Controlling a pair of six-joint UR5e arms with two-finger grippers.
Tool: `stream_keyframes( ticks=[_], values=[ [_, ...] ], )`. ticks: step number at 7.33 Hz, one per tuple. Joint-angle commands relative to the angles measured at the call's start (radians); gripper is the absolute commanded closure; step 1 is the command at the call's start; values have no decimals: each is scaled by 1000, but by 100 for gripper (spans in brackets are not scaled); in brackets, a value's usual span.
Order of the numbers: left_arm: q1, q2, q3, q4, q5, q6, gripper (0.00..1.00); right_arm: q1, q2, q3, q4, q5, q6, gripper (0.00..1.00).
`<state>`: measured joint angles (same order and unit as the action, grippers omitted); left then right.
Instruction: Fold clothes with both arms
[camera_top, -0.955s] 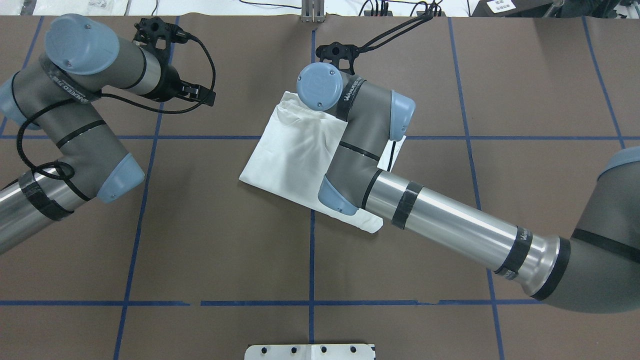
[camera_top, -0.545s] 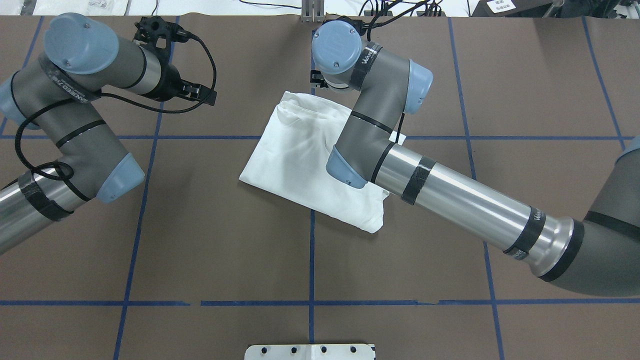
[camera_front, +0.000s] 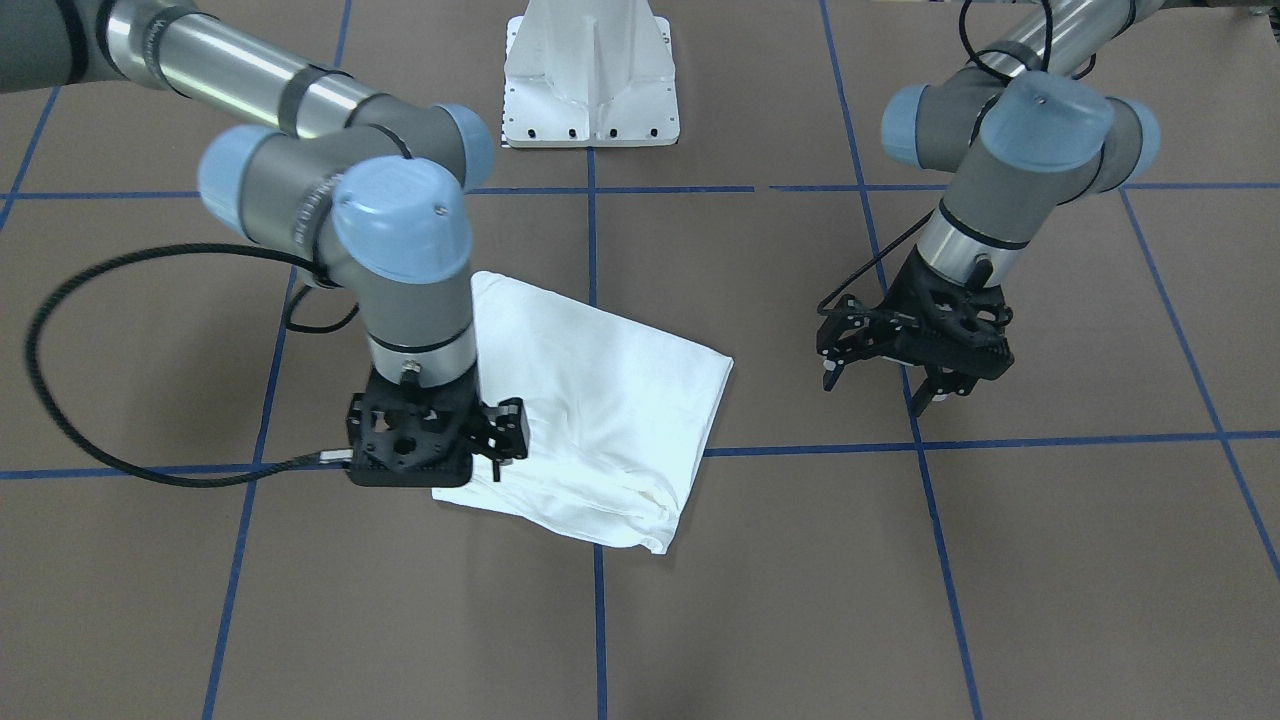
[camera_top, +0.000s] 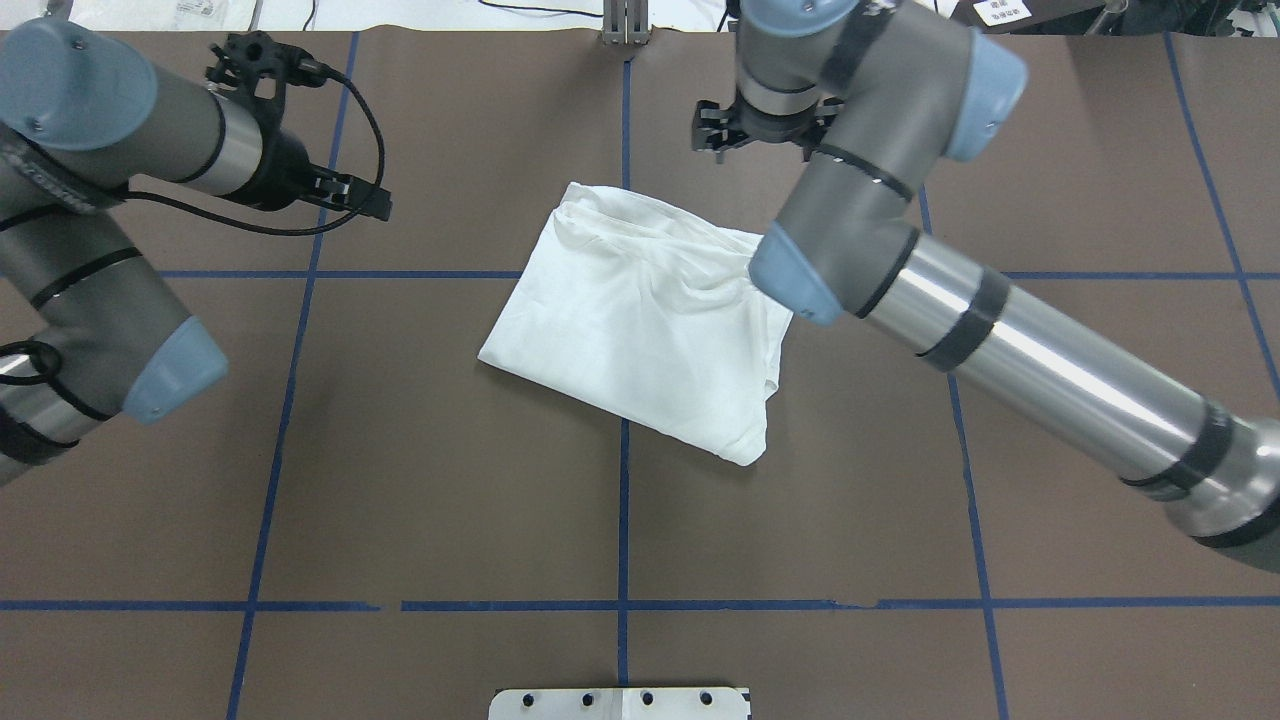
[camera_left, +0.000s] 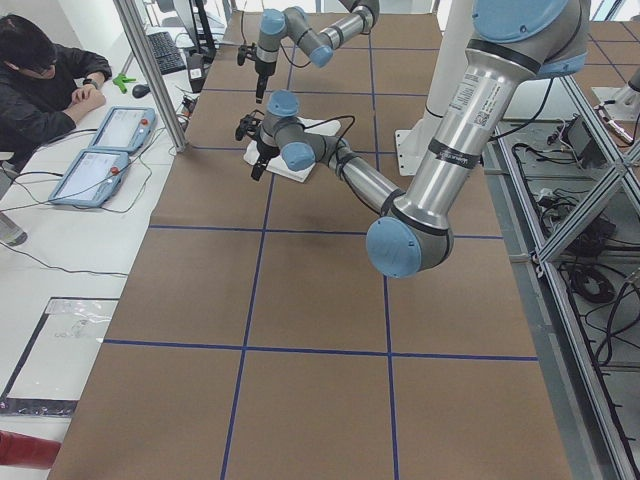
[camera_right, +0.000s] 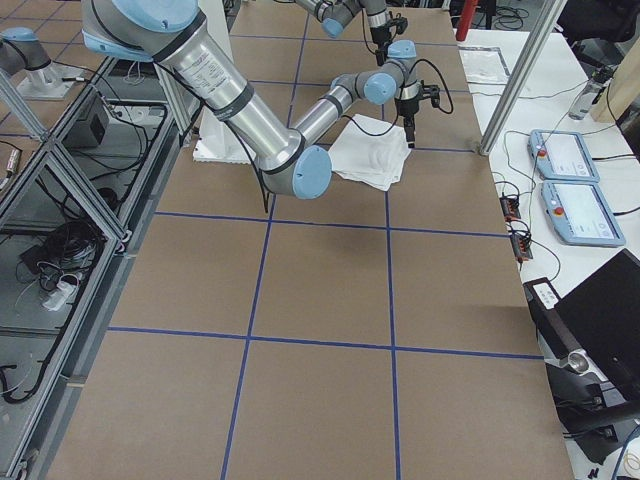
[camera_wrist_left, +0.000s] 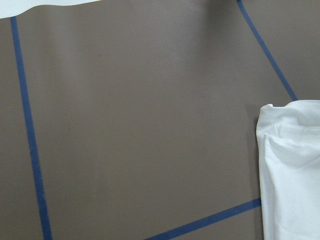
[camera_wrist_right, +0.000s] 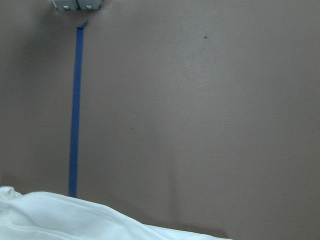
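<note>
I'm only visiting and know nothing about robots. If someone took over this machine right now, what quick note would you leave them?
Left gripper: open, empty, hanging over bare table well to the side of the shirt.
Right gripper: looks open, empty, above the shirt's edge farthest from the robot, not gripping it.
White shirt: lies mid-table, folded into a compact, skewed rectangle, rumpled at one far corner.
Done: the folding, apparently.
Left: perhaps smooth that corner, then park both arms.
</note>
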<state>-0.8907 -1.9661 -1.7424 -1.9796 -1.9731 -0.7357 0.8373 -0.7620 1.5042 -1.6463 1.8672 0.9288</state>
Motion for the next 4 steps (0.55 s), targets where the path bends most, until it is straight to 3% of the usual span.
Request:
stream_keyframes(
  ticks=[1, 2, 4],
  values=[
    [-126, 140, -132, 95, -45, 243, 0, 156, -213, 293, -176, 131, -273, 0],
    [-237, 198, -135, 125, -103, 401, 0, 222, -311, 353, -191, 191, -379, 0],
    [-484, 289, -108, 209, -189, 763, 0, 403, -495, 381, -193, 321, -694, 0]
  ],
)
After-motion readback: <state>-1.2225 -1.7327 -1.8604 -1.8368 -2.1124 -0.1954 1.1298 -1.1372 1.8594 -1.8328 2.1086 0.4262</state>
